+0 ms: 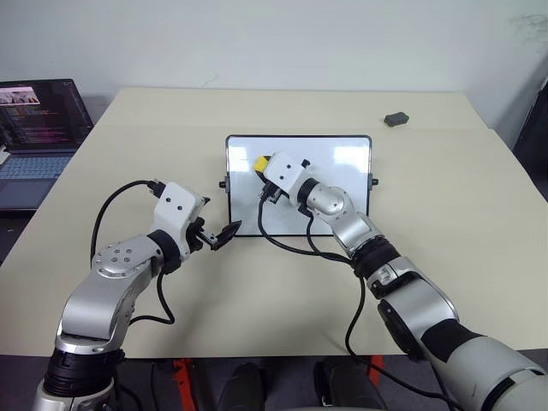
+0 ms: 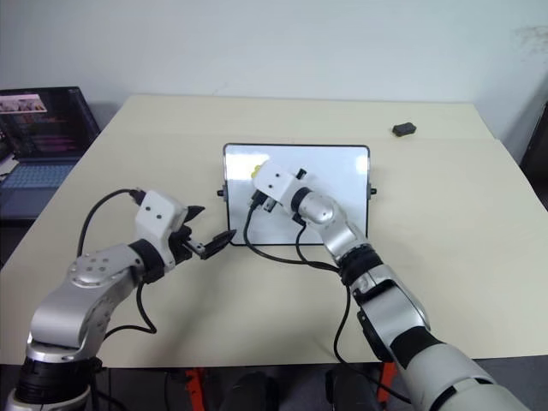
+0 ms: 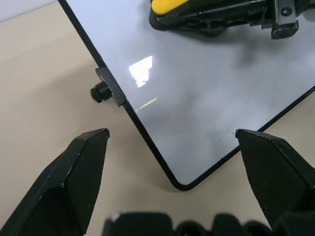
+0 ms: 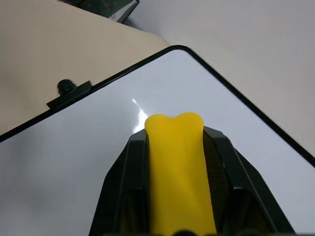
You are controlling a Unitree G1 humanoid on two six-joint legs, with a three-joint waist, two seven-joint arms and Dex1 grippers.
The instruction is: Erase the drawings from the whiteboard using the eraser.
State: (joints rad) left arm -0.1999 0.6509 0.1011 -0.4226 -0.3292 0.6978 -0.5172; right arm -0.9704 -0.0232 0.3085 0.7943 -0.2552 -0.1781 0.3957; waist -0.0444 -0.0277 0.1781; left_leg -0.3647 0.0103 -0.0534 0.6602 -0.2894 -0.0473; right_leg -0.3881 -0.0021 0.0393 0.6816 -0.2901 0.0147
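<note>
My right end effector (image 4: 179, 196) clamps the eraser (image 4: 178, 167), light and slightly soft, by its long sides, over the slick board (image 1: 342, 158). My left end effector (image 3: 172, 172) gapes at the board's seven-o'clock corner.

Our left tool (image 3: 172, 162) with its two black fingers (image 3: 74, 182) spread wide, the whiteboard (image 3: 206, 108) corner between them, a side knob (image 3: 98, 92) over our beige table (image 3: 44, 73), the yellow eraser (image 3: 167, 5) gripped on the board's far part.
</note>
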